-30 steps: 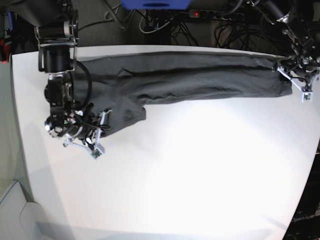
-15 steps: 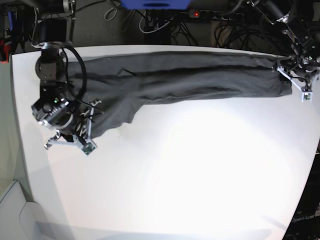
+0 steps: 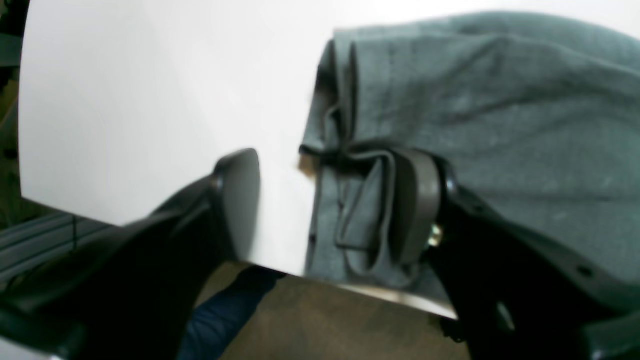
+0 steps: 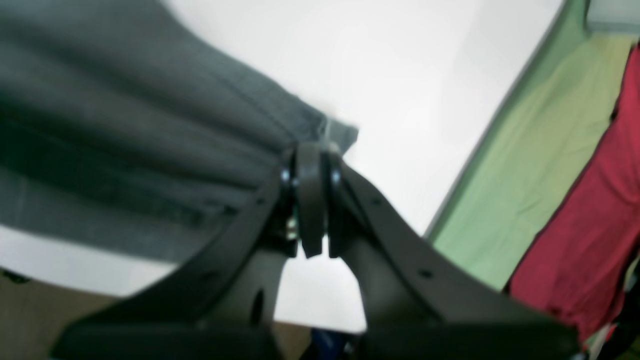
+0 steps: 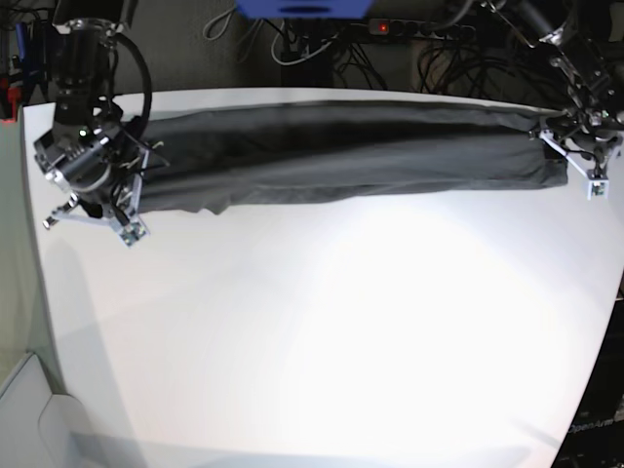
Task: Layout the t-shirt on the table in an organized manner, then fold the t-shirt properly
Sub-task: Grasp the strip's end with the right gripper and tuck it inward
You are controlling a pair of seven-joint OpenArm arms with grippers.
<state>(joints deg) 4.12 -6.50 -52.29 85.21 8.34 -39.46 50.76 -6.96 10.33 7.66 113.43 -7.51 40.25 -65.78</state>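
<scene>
The dark grey t-shirt [image 5: 341, 146] lies drawn out as a long narrow band along the far side of the white table [image 5: 322, 331]. At its left end in the base view, my right gripper [image 5: 144, 164] is shut on the cloth. The right wrist view shows the pads [image 4: 312, 200] pressed together on the t-shirt's hem [image 4: 320, 132]. My left gripper [image 5: 554, 136] sits at the band's right end. In the left wrist view its jaws stand apart [image 3: 332, 160]. One finger [image 3: 240, 200] hovers over bare table, the other [image 3: 420, 205] over bunched t-shirt [image 3: 475, 100] folds.
Cables and a power strip [image 5: 419, 27] with a red light run behind the table's far edge. A green surface [image 4: 525, 165] and a red one [image 4: 600, 200] lie past the table's left edge. The table's far edge is close under the left gripper.
My right gripper has carried the shirt's left end up and toward the far left corner, pulling the hanging part straight into the band. The left arm has stayed in place.
</scene>
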